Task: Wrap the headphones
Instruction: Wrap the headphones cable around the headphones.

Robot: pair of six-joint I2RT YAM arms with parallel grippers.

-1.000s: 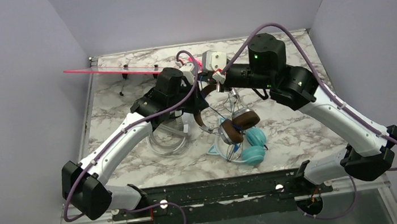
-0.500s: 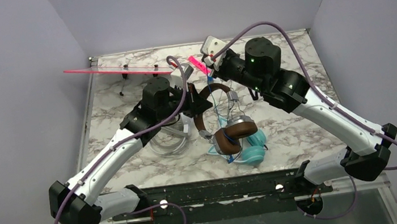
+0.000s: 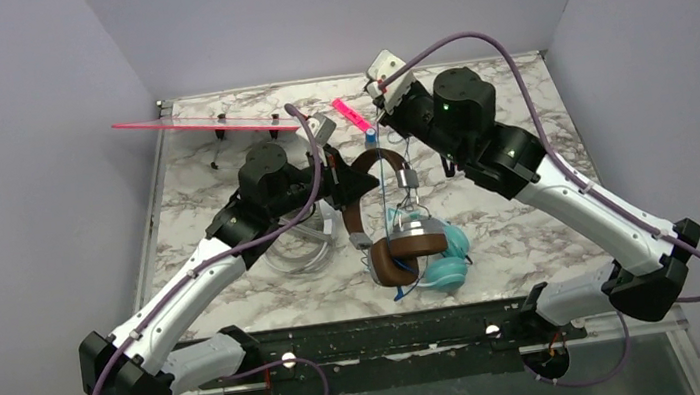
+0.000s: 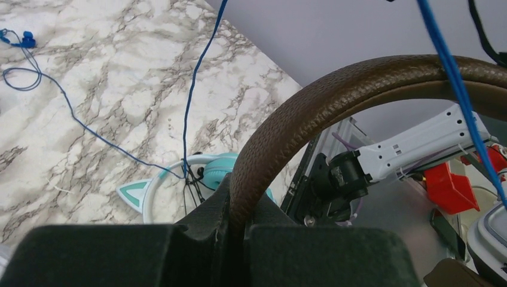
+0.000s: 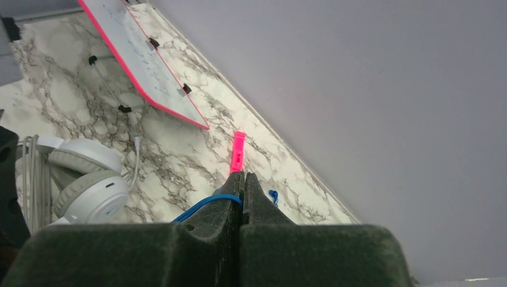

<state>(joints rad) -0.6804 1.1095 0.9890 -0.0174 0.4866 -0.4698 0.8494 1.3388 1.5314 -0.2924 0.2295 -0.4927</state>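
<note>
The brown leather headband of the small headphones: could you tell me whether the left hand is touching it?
Touching. The left wrist view shows the left hand shut on the brown leather headband, with no gap.

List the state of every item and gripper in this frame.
brown headphones: lifted by the headband, cups dangling.
blue cord: drawn upward, not wound.
left gripper: shut on the brown headphones.
right gripper: shut on the blue cord.
teal cat-ear headphones: lying on the table.
white headphones: lying on the table.
pink marker: lying flat.
pink-edged board: standing on its legs.
</note>
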